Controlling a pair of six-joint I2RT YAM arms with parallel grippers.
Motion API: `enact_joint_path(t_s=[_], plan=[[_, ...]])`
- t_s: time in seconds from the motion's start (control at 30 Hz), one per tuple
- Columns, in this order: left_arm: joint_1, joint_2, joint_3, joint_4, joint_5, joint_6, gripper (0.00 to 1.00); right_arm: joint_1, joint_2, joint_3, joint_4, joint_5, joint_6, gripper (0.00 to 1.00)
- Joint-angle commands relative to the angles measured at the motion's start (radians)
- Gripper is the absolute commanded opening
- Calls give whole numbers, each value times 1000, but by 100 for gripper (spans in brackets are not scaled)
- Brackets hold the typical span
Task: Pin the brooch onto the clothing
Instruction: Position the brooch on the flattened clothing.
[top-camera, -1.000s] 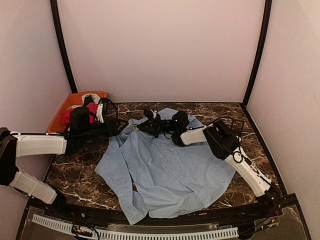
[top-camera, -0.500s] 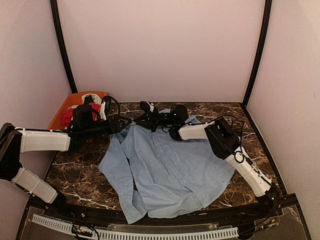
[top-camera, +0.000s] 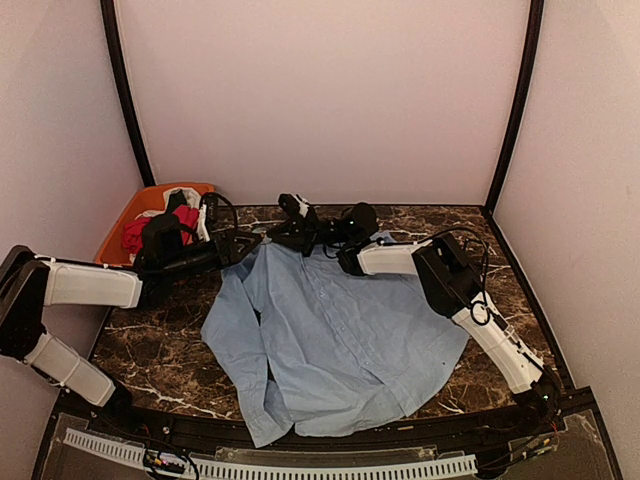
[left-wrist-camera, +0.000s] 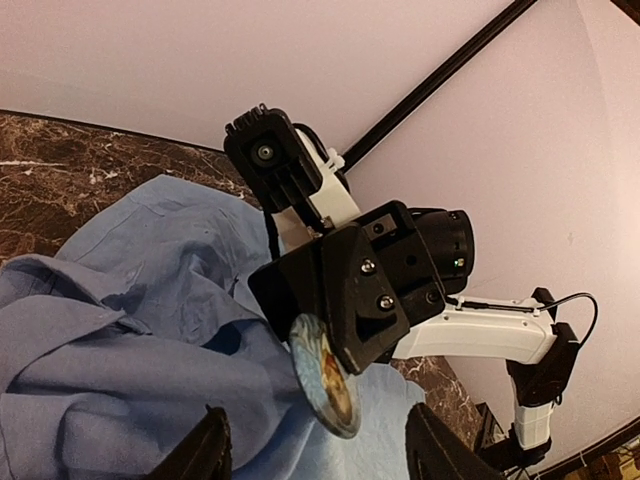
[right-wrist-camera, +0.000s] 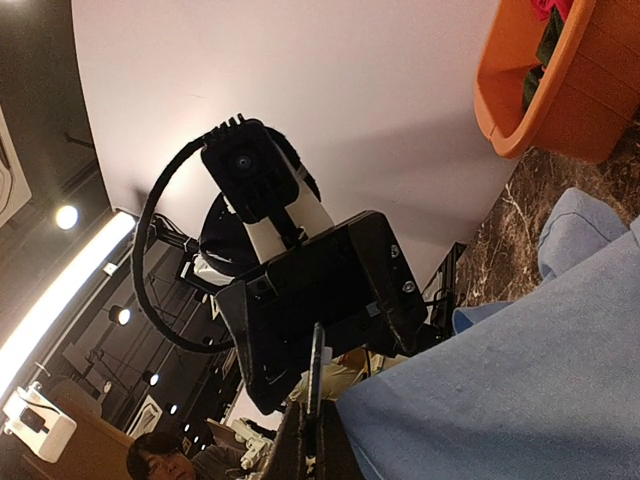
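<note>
The right gripper (left-wrist-camera: 318, 345) is pinched shut on the round brooch (left-wrist-camera: 325, 378), holding it together with a lifted part of the light blue shirt (top-camera: 340, 330), which otherwise lies spread on the table with its collar at the far side. From the left, the left gripper (left-wrist-camera: 327, 443) faces it, jaws apart and gripping nothing visible. The brooch is in hand and at the fabric, but pinning it on seems not yet done.
</note>
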Motion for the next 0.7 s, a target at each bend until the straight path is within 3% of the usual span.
enact_joint_path(t_s=[0.0, 0.17, 0.67], plan=[[28, 67, -59, 329, 74, -181, 59, 9, -55, 5, 396, -6, 1, 0], [30, 149, -47, 467, 132, -256, 55, 10, -68, -2, 396, -11, -5, 0], [32, 182, -36, 479, 162, -255, 43, 10, -67, -7, 395, -15, 11, 0]])
